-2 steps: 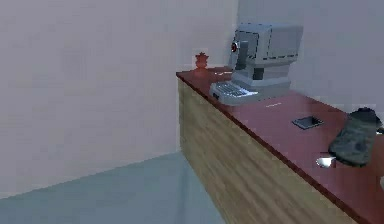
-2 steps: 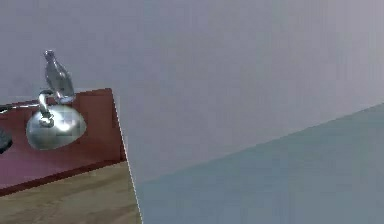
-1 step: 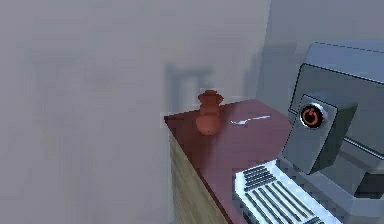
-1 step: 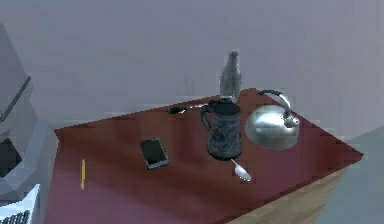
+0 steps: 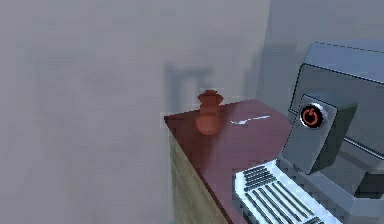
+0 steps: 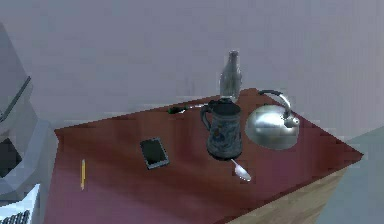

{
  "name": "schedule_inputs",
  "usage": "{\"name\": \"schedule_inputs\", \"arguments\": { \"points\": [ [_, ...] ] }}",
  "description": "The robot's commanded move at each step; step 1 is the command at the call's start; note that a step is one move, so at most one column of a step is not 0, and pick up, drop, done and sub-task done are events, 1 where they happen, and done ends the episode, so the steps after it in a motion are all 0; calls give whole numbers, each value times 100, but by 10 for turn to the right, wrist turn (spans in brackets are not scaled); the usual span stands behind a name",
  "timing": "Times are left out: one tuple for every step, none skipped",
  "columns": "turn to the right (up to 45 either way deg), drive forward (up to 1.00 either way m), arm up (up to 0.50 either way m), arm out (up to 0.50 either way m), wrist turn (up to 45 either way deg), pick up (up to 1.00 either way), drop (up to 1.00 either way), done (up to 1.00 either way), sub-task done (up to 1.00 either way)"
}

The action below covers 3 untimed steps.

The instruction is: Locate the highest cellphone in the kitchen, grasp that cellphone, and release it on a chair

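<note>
Nearest the camera in the forward view is one grey machine (image 5: pixel 335 120) with a ribbed tray at its foot and one round red dial on its front, standing on the dark red counter (image 5: pixel 222 155) at that view's right. Beyond it, near the counter's far corner by the wall, stands one rust-brown vase (image 5: pixel 208 112), and just beside the vase, toward the machine, lies one small silvery utensil (image 5: pixel 248 121). In the arm side view a grey machine (image 6: pixel 18 150) fills the counter's (image 6: pixel 310 160) left end. One yellow pencil (image 6: pixel 82 173) lies near it, toward the front edge. One dark cellphone (image 6: pixel 153 152) lies flat around the middle of the counter, between the pencil and one dark mug (image 6: pixel 223 128). One silver kettle (image 6: pixel 272 128) stands just beside the mug toward the right end, and one grey bottle (image 6: pixel 231 75) stands upright behind them at the back edge. One spoon (image 6: pixel 240 171) lies in front of the mug near the front edge. One small dark thing (image 6: pixel 178 110) sits toward the back edge, too small to name. Whether the tool is spread or pressed together cannot be told.
</note>
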Motion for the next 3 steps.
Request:
{"name": "schedule_inputs", "arguments": {
  "points": [
    [0,0,38,0,0,0,0,0,0],
    [0,0,0,20,0,0,0,0,0],
    [0,0,0,0,450,0,0,0,0]
  ]
}}
